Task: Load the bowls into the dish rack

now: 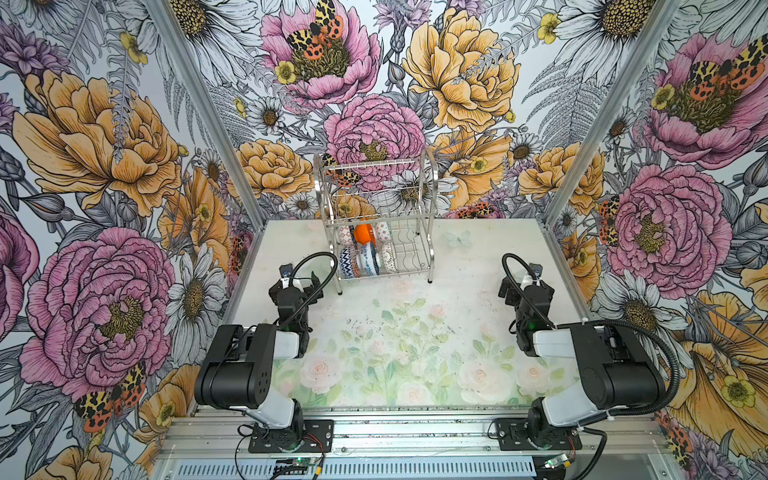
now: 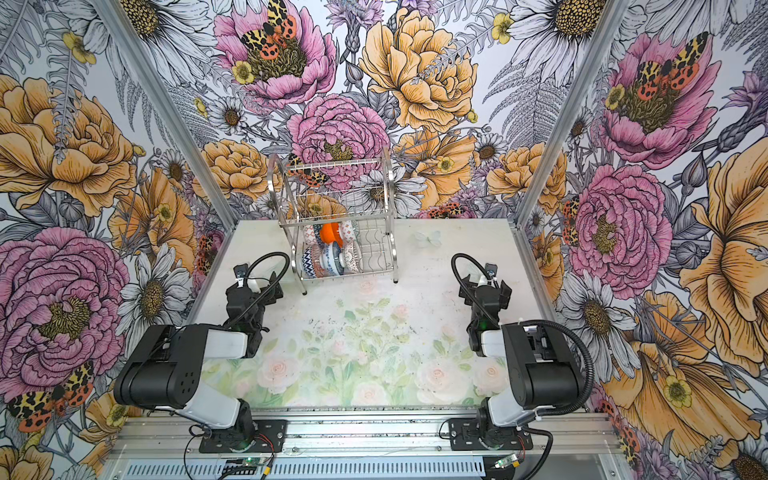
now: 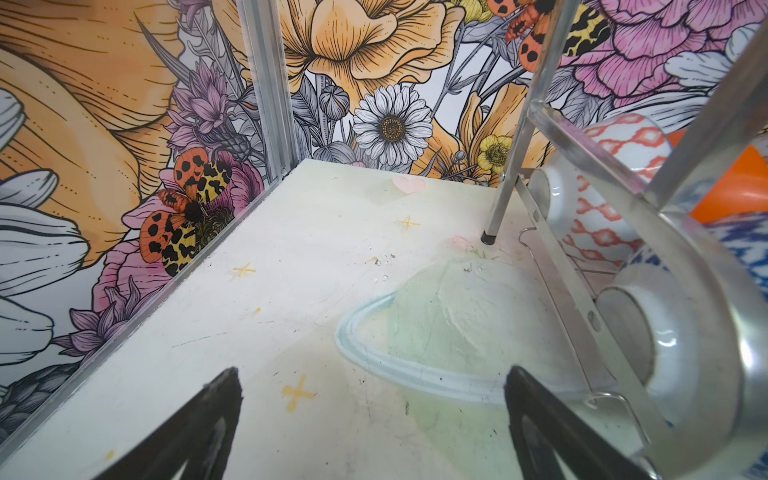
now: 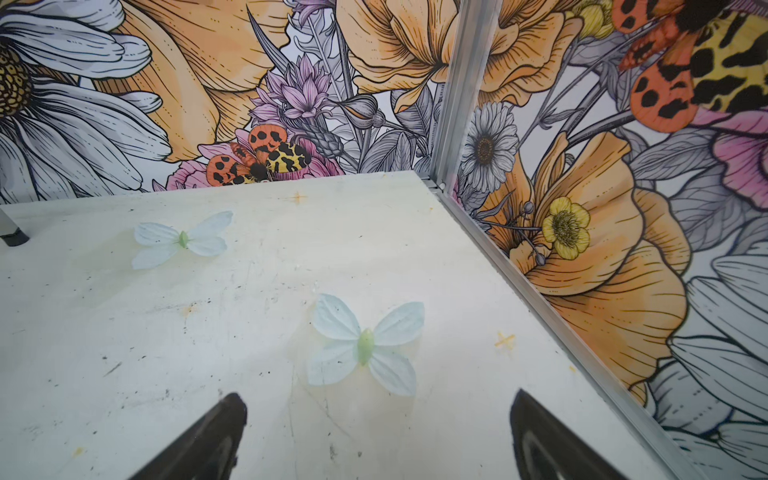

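The silver wire dish rack [image 1: 430,195] [image 2: 390,195] stands at the back of the table in both top views. Several bowls stand on edge in its lower tier: a plain orange bowl [image 1: 363,235], a navy zigzag bowl [image 1: 347,264], a blue-white floral bowl [image 1: 368,262] and a white lattice bowl [image 1: 388,257]. The upper tier holds nothing. My left gripper [image 1: 307,284] [image 3: 373,374] is open and empty, just left of the rack. Its wrist view shows the orange-red patterned bowl [image 3: 615,166] behind the rack frame [image 3: 690,257]. At the right, my right gripper [image 1: 525,282] [image 4: 377,395] is open over bare table.
Flowered walls with aluminium corner posts [image 1: 249,199] [image 1: 552,199] close in the table on three sides. Flat butterflies [image 4: 365,345] [image 4: 183,239] are printed on the tabletop [image 1: 395,332]. A rack foot [image 4: 12,237] shows in the right wrist view. Both arm bases sit on the front rail [image 1: 415,436].
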